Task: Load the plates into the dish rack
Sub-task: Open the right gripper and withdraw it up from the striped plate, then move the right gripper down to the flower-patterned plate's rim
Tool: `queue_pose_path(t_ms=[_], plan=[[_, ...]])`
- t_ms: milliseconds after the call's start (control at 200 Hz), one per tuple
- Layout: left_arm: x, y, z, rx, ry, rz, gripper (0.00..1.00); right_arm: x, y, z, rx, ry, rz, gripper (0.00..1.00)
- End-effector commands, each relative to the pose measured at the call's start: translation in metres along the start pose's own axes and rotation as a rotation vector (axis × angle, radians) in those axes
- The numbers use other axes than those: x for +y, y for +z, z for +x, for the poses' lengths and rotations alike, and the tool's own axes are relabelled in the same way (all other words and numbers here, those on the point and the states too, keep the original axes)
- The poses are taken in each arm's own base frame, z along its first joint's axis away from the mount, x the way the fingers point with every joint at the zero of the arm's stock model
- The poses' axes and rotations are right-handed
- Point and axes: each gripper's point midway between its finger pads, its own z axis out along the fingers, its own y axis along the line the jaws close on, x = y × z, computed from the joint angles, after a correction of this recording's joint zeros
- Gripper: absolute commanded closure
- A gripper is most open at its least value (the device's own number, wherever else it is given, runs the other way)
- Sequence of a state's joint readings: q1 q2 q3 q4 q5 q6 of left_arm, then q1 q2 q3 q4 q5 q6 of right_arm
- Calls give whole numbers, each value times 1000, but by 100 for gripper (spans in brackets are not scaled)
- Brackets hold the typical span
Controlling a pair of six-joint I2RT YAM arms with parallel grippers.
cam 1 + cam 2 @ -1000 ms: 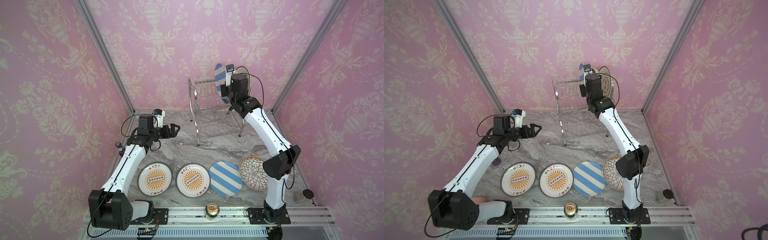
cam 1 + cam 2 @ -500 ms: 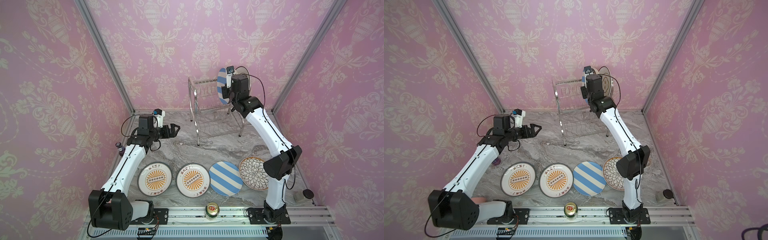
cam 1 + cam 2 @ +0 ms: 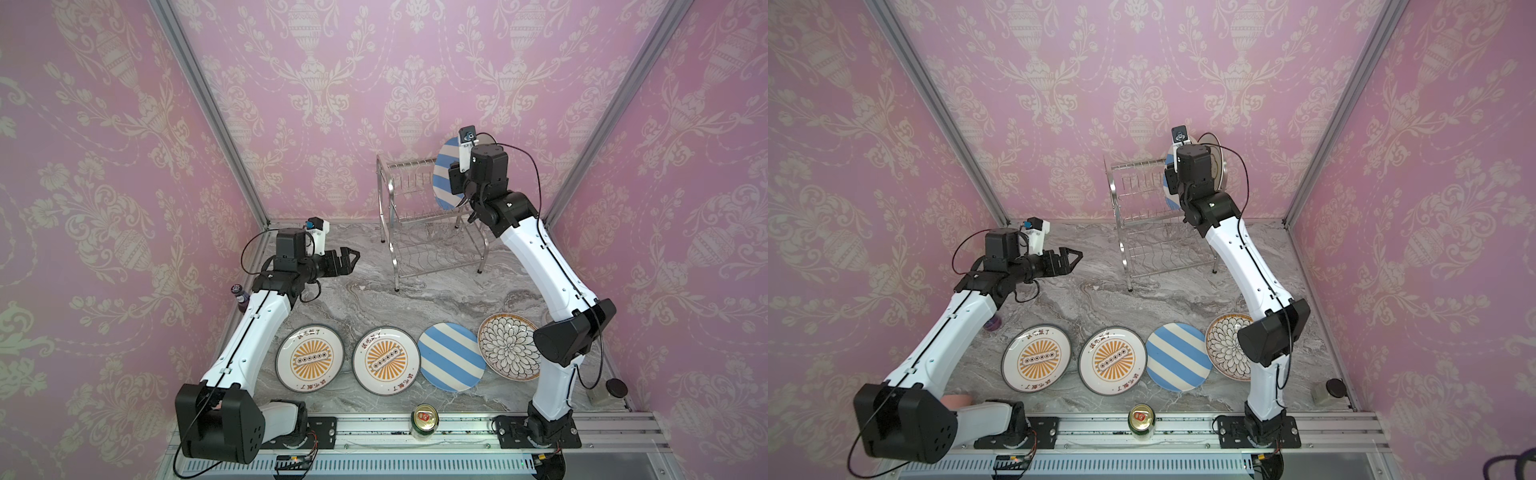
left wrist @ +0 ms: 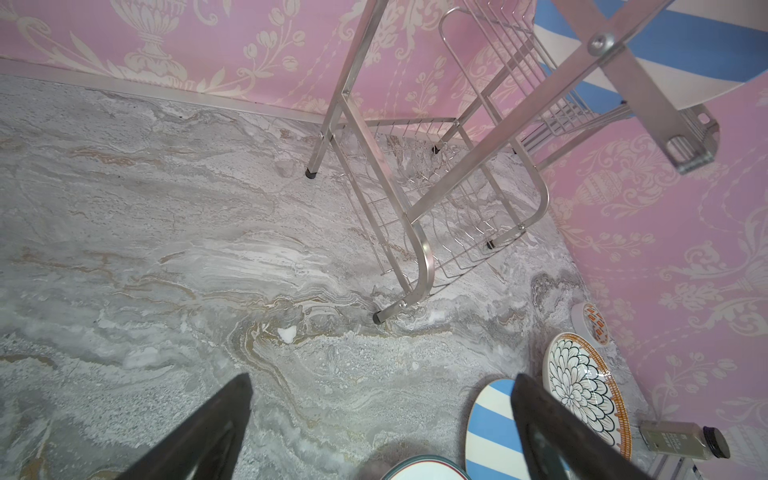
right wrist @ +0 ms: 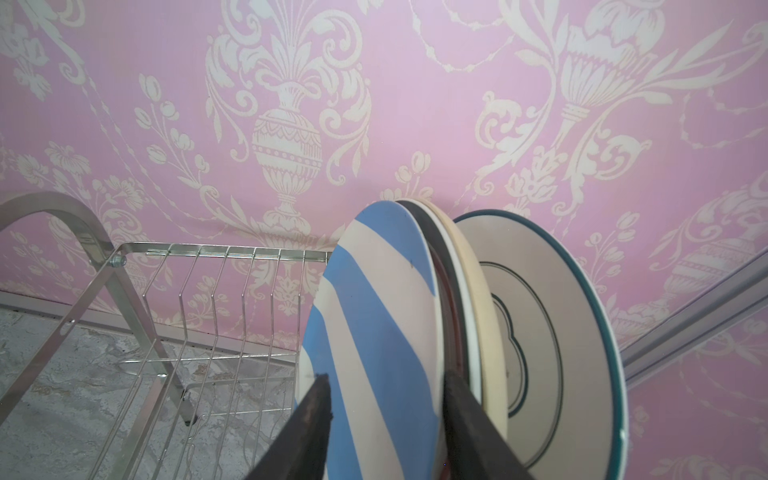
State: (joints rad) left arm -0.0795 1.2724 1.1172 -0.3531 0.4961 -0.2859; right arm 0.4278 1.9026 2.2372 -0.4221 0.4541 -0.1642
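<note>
The dish rack (image 3: 415, 232) (image 3: 1142, 232) stands at the back of the marble table. A blue-and-white striped plate (image 3: 444, 174) (image 5: 374, 311) stands on edge in its upper tier, beside a dark-rimmed plate, a cream plate (image 5: 469, 274) and a green-rimmed plate (image 5: 561, 311). My right gripper (image 5: 384, 382) is open, its fingers straddling the striped plate's rim with slack. Near the front lie two sunburst plates (image 3: 309, 358) (image 3: 384, 360), another striped plate (image 3: 451, 358) and a floral plate (image 3: 505, 345). My left gripper (image 3: 353, 257) (image 4: 380, 382) hovers open and empty left of the rack.
A drink can (image 3: 424, 422) stands on the front rail. A purple bottle (image 3: 239, 296) sits by the left wall, and a small black-lidded jar (image 3: 606, 392) is in the front right corner. Pink walls close in on three sides.
The right gripper's jaws have opened off the striped plate, which has gone from tilted above the rack to standing in the upper tier. The left arm has not moved.
</note>
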Motion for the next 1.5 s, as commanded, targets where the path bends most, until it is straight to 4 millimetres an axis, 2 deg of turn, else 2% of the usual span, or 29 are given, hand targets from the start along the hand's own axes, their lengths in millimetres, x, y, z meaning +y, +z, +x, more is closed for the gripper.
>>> queue_pose_path(t_ms=[0,220,350,460,540,661,751,916,1001,1041,1056,1091,1226,1321,1386,1496], plan=[[-3,-9,-4,-27,7,6,1,-22,-32,-28,-46,15,41,46],[-3,-10,-6,-32,6,-1,1,-29,-56,-37,-54,4,48,35],[-3,-12,-8,-39,5,-6,1,-31,-76,-42,-50,14,16,31],[-6,-13,-8,-53,14,-1,1,-33,-99,-33,-17,47,-39,24],[-11,-9,-5,-55,14,15,1,-35,-115,-14,27,71,-62,20],[-18,1,5,-19,31,36,1,-45,-142,30,118,116,-62,19],[-28,8,13,-16,60,67,1,-56,-164,72,193,185,-43,19],[-35,27,32,8,84,94,1,-61,-200,172,397,307,-4,19],[-48,38,45,40,110,128,1,-62,-214,228,539,339,41,19],[-54,42,50,54,135,136,1,-59,-219,248,589,361,46,18],[-56,43,53,59,146,138,1,-56,-221,266,628,355,49,18],[-62,46,58,70,178,149,1,-53,-225,285,665,376,57,18],[-76,59,84,125,261,179,1,-41,-231,336,735,498,58,17],[-84,67,100,165,261,214,1,-22,-230,368,775,601,17,17],[-89,70,108,172,261,231,1,-11,-227,387,803,660,-6,17],[-98,75,117,179,244,265,1,-5,-219,413,834,709,0,16]])
